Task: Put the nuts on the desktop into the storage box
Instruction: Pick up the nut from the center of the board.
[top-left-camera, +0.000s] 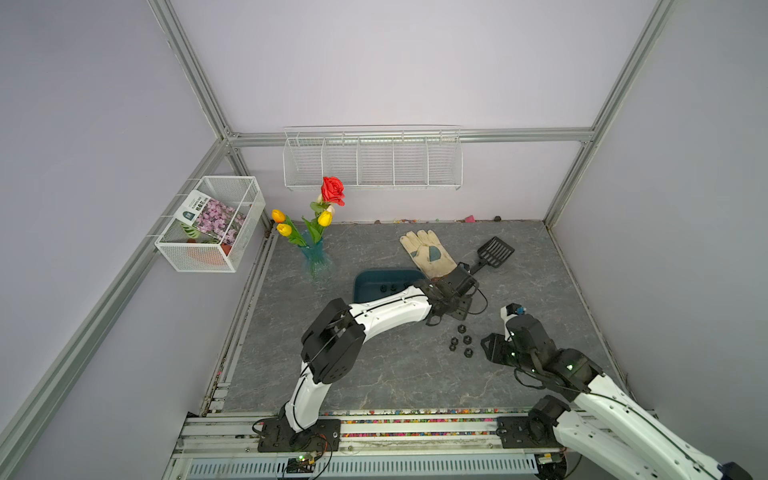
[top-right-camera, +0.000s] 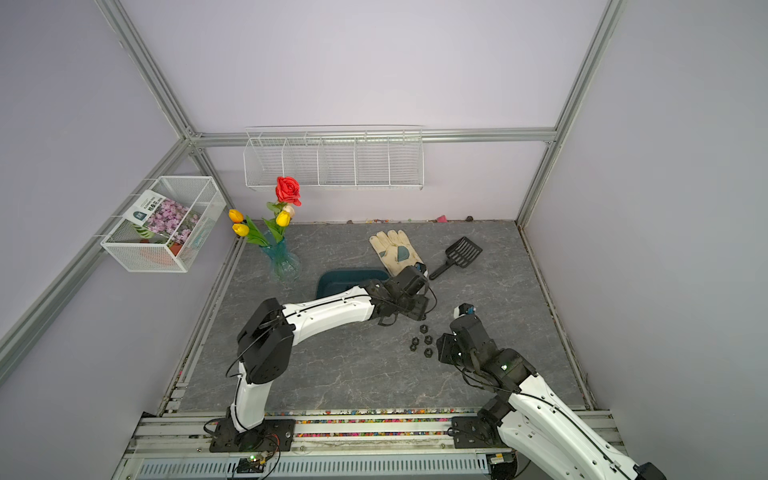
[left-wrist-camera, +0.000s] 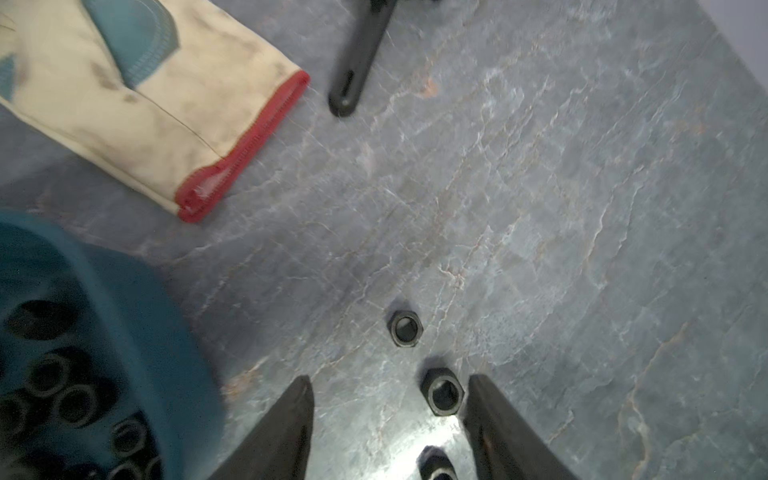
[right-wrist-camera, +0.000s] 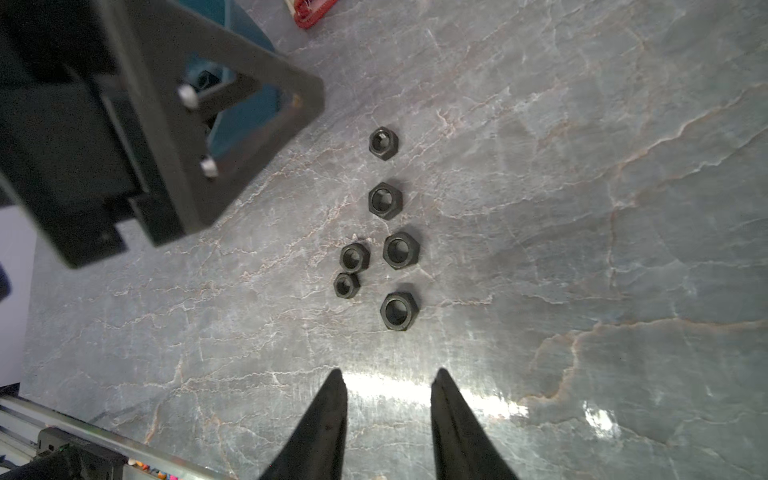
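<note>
A packet (top-left-camera: 210, 218) printed with pink-purple flowers leans inside the white mesh basket (top-left-camera: 195, 259) hung on the side wall, seen in both top views. It carries the only lettering in the scene. On its white header strip (top-right-camera: 143, 208) stand lines of dark characters and a small dark square badge (top-right-camera: 139, 215), all too small and soft to read. No word, brand or number can be made out in either wrist view.
</note>
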